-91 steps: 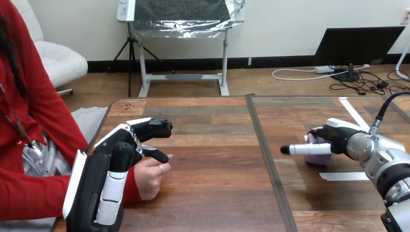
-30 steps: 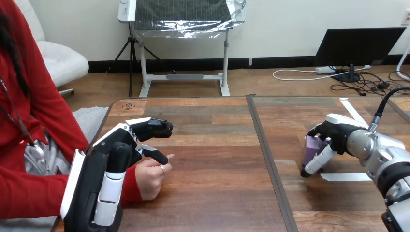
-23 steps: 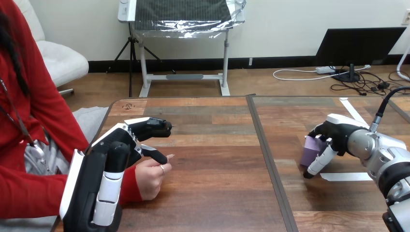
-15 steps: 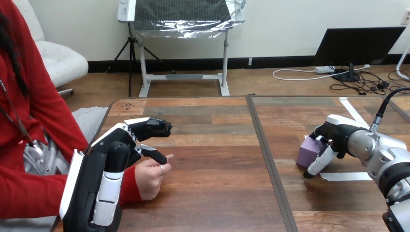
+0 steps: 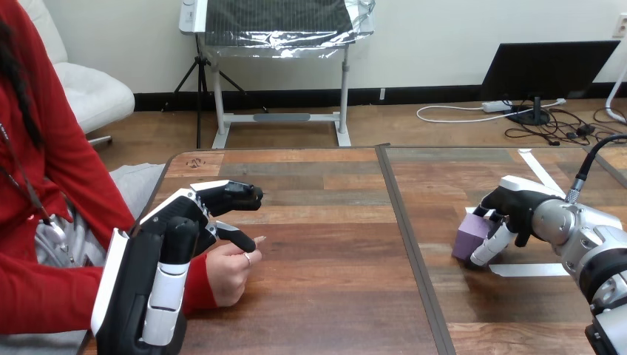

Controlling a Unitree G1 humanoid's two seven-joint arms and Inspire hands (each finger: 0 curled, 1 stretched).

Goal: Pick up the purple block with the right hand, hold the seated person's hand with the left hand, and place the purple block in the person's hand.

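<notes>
Head view: nearest you, the left hand [image 5: 166,259] stands over the wrist of the person's hand [image 5: 228,275], a loose fist on the table [image 5: 333,303] at the view's left. The robot fingers are half curled in the air above that fist and wrap nothing I can see, so the hold looks not yet made. Farther right, the right hand [image 5: 512,209] has its fingers closing on the purple block [image 5: 469,238], one finger across the front face. Step in hand looks like the pick-up. Check you've got opposing faces pinched, then lift straight up, no dragging. The block is a small pale purple cube, matte and flat-sided, low at the table just beside a white tape strip [image 5: 529,270].
</notes>
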